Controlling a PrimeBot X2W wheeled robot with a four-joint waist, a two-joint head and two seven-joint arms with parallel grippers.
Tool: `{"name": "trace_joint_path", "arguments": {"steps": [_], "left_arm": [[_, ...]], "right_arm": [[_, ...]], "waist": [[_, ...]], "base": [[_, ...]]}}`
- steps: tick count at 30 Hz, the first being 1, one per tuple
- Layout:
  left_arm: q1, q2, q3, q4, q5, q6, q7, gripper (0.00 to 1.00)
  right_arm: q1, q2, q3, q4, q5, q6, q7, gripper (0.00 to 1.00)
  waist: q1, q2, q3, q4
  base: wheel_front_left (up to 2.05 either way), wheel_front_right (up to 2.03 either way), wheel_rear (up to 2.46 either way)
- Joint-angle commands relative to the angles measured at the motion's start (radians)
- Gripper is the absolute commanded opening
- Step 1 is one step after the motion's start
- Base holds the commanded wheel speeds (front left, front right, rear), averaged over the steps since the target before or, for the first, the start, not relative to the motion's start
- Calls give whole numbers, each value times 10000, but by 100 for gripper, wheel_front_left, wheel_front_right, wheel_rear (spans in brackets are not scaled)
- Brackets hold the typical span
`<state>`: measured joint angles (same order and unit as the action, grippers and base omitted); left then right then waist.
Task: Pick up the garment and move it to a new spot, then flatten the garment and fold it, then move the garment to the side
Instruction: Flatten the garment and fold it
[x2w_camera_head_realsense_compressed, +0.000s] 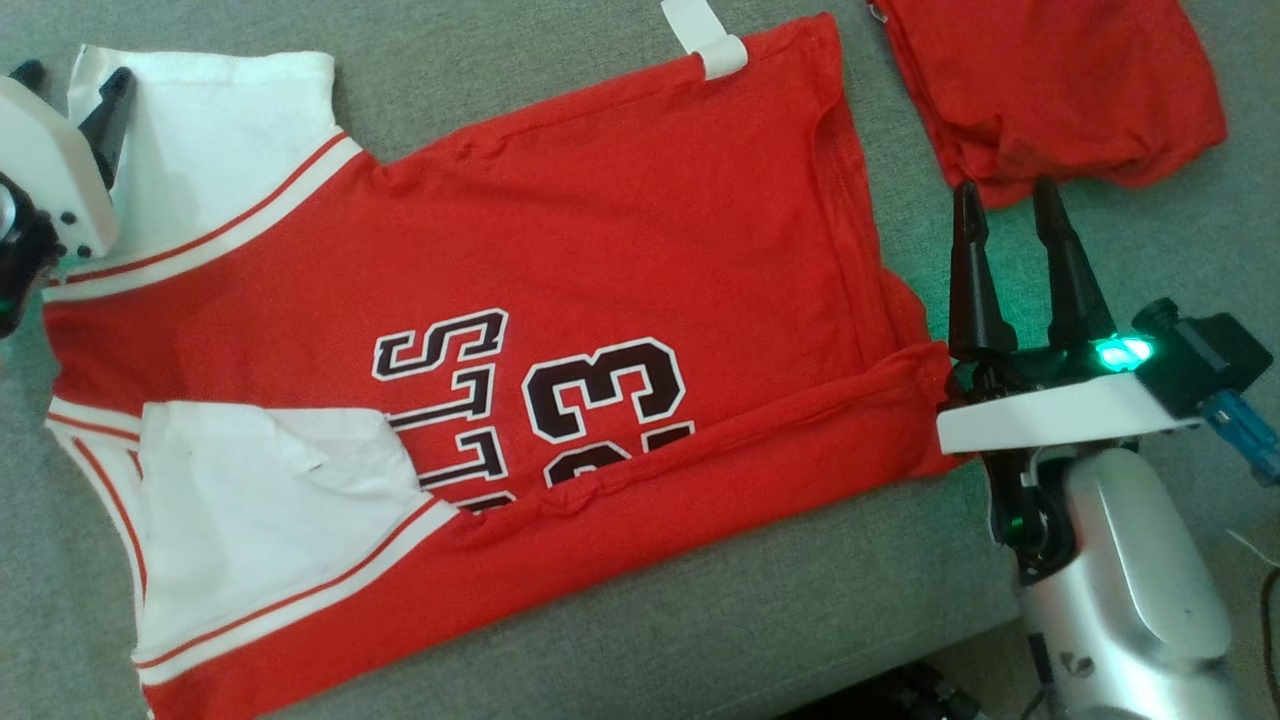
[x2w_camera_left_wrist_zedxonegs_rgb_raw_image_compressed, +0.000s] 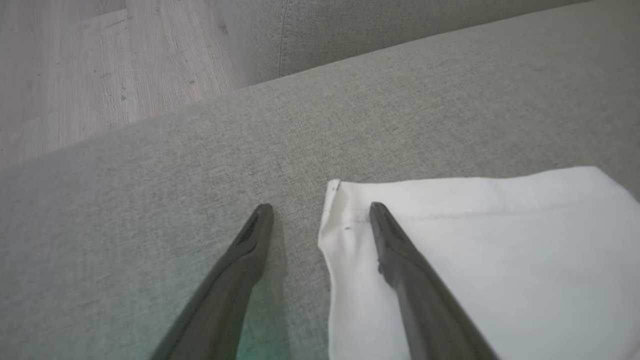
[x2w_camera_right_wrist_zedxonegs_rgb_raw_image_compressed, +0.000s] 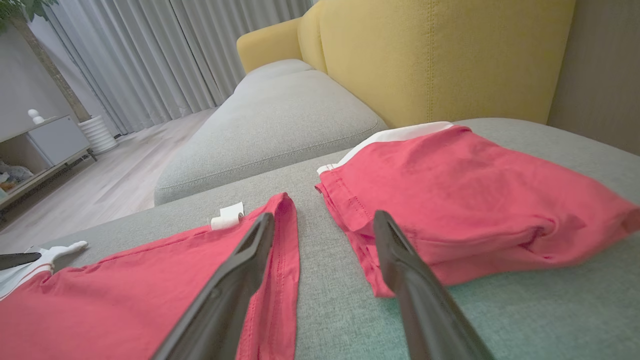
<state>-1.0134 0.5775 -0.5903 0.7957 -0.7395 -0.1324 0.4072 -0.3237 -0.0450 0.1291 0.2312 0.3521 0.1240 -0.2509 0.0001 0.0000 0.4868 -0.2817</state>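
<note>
Garment (x2w_camera_head_realsense_compressed: 650, 250) lying on grey sofa (x2w_camera_head_realsense_compressed: 700, 620), left jaws spread over white sleeve (x2w_camera_left_wrist_zedxonegs_rgb_raw_image_compressed: 500, 250), right jaws spread, empty

Daylight comes soft and even through the curtains (x2w_camera_right_wrist_zedxonegs_rgb_raw_image_compressed: 150, 55), leaving only faint shadows. The green lamp (x2w_camera_head_realsense_compressed: 1122, 352) behind my right gripper (x2w_camera_head_realsense_compressed: 1005, 190) tints the grey cushion (x2w_camera_head_realsense_compressed: 700, 620) around it. My head view looks slightly soft; both wrist views bow near their edges.
</note>
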Motion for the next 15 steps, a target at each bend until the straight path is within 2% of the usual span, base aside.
{"name": "trace_joint_path", "arguments": {"steps": [1, 2, 3, 4, 6, 9, 15], "left_arm": [[-321, 523, 135, -107, -126, 18, 177, 100], [-324, 508, 13, -113, -264, 18, 317, 63], [-320, 486, -110, -169, -432, 18, 446, 15], [-296, 460, -227, -248, -651, 18, 602, 0], [-286, 502, -403, -380, -967, 18, 714, 0], [-314, 587, -583, -498, -1080, 18, 235, 0], [-379, 435, -912, -838, -1022, 18, -1282, 0]], "right_arm": [[-72, -53, 158, -310, 38, 67, -107, 100], [-76, -53, 142, -304, 33, 67, -107, 100], [-88, -53, 118, -294, 25, 67, -107, 100], [-102, -53, 83, -281, 11, 67, -107, 100], [-140, -53, -11, -236, -41, 67, -107, 100], [-207, -53, -44, -134, -219, 67, -108, 100], [-270, -53, -316, -41, -589, 67, -101, 100]], "waist": [[-1, 0, 4, 11], [-1, 0, 7, 23], [-1, 0, 4, 40], [-1, 0, -12, 69], [-1, 0, -69, 143], [-1, 0, -223, 282], [-1, 0, -658, 930]], "base": [[0, 0, 0], [0, 0, 0], [0, 0, 0], [0, 0, 0], [0, 0, 0], [0, 0, 0], [0, 0, 0]]}}
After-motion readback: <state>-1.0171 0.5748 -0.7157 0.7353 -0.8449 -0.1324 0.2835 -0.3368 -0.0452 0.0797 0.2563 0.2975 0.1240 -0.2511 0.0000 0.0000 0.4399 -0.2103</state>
